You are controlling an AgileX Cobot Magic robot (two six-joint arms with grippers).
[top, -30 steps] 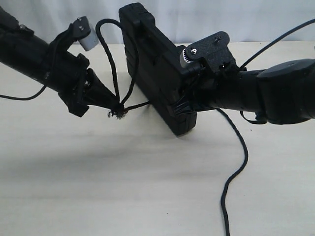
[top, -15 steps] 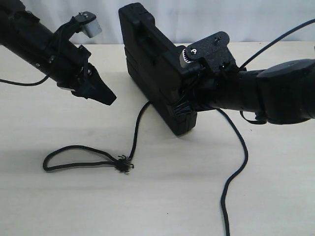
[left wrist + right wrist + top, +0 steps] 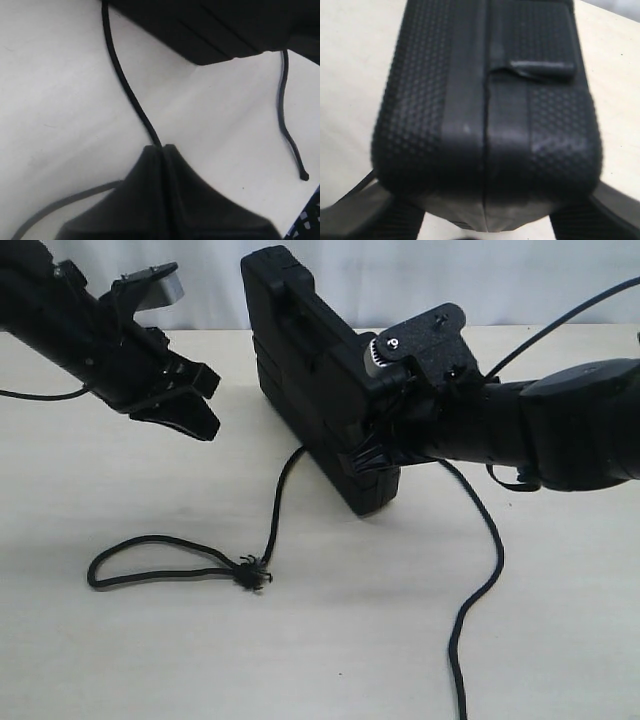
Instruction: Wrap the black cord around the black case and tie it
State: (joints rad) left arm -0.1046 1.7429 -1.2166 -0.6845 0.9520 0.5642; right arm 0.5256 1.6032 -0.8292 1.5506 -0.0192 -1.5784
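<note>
The black case (image 3: 300, 350) is held up on edge above the table, with my right gripper (image 3: 375, 455) shut on its lower end. The right wrist view shows its dimpled shell (image 3: 485, 100) filling the frame, with my right gripper (image 3: 485, 220) clamped on it from both sides. The black cord (image 3: 275, 510) hangs from under the case to the table, passes a frayed knot (image 3: 250, 575) and lies in a flat loop (image 3: 120, 575). My left gripper (image 3: 208, 420) hovers left of the case, shut and holding nothing. The left wrist view has that gripper (image 3: 162, 148) above the cord (image 3: 125, 85).
A second black strand (image 3: 485, 570) trails from beside the right arm to the table's front edge. In the left wrist view a thin strand ends in a knobbed tip (image 3: 303, 176). The pale wooden table (image 3: 330, 660) meets a white backdrop behind.
A second ago my left gripper held the cord's knot up beside the case. The cord has since dropped to the table, and the left gripper has drawn back up and to the left.
</note>
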